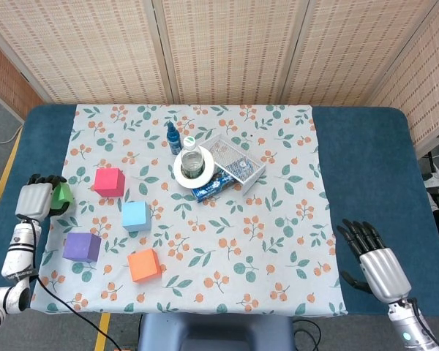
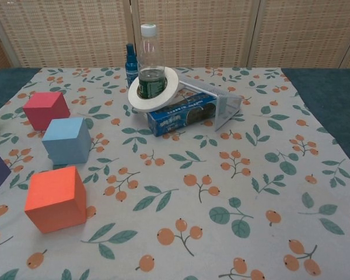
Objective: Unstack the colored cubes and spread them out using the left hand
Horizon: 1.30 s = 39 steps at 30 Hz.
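Green cube (image 1: 62, 194) sits in the grip of the left hand (image 1: 35, 199), at the left edge of the floral cloth (image 1: 278, 219), over the border where cloth meets the blue table (image 1: 366, 146); whether it touches the surface I cannot tell. No stack remains: red cube (image 1: 109, 181), light blue cube (image 1: 136, 215), purple cube (image 1: 83, 246) and orange cube (image 1: 143, 265) each lie apart on the cloth, near one another. Judgement: only the green one is left to set down. Risk: released this far left, it could land half on the cloth hem and tip, or roll toward the table edge; brought back inward too far, it could knock the purple cube. Right hand (image 1: 375, 262) rests at the near right corner, fingers spread, holding nothing. Behind the cubes stand a water bottle (image 1: 191, 157) inside a tape ring, a blue box (image 1: 208, 190) and a wire basket (image 1: 238, 162) leaning on it. In the chest view the green cube is a mere sliver at the frame's left edge and the left hand is cut off.
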Each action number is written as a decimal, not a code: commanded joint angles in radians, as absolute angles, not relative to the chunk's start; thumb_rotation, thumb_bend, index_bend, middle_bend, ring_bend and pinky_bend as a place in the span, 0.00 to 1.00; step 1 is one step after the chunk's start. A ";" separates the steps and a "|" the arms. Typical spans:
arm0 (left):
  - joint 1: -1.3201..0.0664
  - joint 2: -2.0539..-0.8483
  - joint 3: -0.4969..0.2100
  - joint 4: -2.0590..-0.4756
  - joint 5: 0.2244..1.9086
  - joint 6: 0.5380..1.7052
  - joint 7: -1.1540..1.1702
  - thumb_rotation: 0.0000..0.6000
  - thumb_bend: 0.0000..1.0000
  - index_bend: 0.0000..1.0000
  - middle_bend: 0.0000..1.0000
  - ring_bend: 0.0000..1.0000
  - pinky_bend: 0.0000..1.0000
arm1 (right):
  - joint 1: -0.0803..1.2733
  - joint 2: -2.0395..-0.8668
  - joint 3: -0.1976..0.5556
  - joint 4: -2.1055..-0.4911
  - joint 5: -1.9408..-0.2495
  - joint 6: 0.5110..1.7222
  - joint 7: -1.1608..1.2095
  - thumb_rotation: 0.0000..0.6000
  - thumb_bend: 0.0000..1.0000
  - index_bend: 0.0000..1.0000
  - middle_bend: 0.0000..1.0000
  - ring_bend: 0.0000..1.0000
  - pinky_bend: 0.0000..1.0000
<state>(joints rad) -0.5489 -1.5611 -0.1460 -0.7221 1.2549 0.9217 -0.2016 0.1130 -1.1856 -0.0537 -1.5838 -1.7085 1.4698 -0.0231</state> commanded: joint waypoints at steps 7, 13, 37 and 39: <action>-0.543 -1.527 -0.121 -0.804 1.279 0.858 -0.234 1.00 0.43 0.00 0.01 0.09 0.11 | 0.115 -1.182 -0.057 -1.586 -1.711 1.467 -0.014 1.00 0.13 0.00 0.00 0.00 0.00; -0.532 -1.495 -0.132 -0.871 1.279 0.897 -0.213 1.00 0.41 0.00 0.00 0.01 0.12 | 0.116 -1.184 -0.057 -1.585 -1.710 1.465 -0.013 1.00 0.13 0.00 0.00 0.00 0.00; -0.127 -1.207 0.111 -1.514 1.764 1.624 0.095 1.00 0.44 0.00 0.00 0.00 0.01 | 0.109 -1.196 -0.072 -1.578 -1.730 1.467 -0.043 1.00 0.13 0.00 0.00 0.00 0.00; -0.128 -1.206 0.093 -1.512 1.721 1.601 0.092 1.00 0.44 0.00 0.00 0.00 0.00 | 0.108 -1.196 -0.074 -1.581 -1.732 1.468 -0.043 1.00 0.13 0.00 0.00 0.00 0.00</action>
